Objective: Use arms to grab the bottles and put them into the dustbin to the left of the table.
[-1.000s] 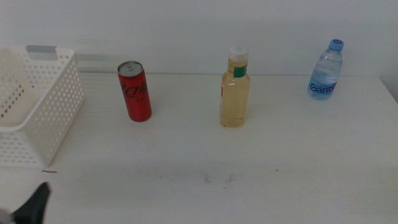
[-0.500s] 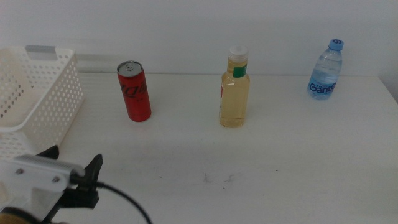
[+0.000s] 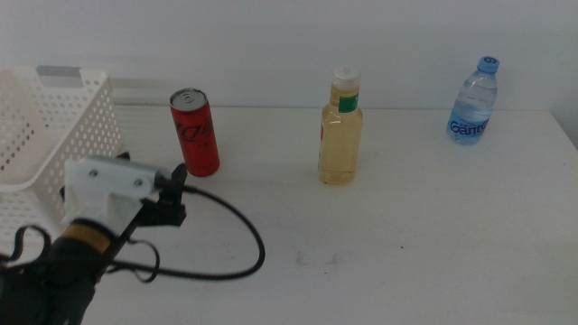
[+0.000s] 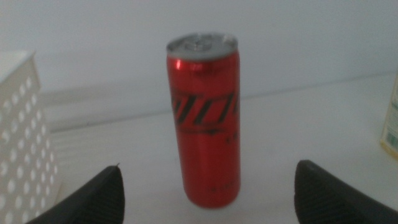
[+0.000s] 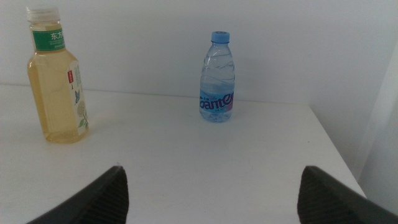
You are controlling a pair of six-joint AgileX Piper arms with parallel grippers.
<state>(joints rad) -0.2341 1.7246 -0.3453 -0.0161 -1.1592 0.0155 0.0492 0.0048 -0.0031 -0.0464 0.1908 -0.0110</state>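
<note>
Items on the white surface (image 3: 433,235), as we count them:

Red can (image 3: 195,132): upright, toward the far left part of the surface, just beside the dustbin but apart from it. In the left wrist view we see it (image 4: 205,118) standing between the two jaw tips, a little way ahead of them and untouched.

Yellow-liquid bottle (image 3: 341,126): upright near the middle, white cap, green neck band. It stands well apart from the can.

Blue-capped water bottle (image 3: 473,101): upright at the far right, near the back edge, well apart from the yellow bottle. The right wrist view shows both bottles standing clear of that arm's jaws.

Dustbin (image 3: 63,171): white perforated basket at the left edge, grey strip on its far rim.

Left gripper (image 3: 178,185): reaching in from the lower left on its white housing, black cable looping behind, tips near the can's base. We record its jaws spread wide, grasping nothing.

Right gripper (image 5: 211,196): out of the middle view; its jaws likewise spread wide and empty.
</note>
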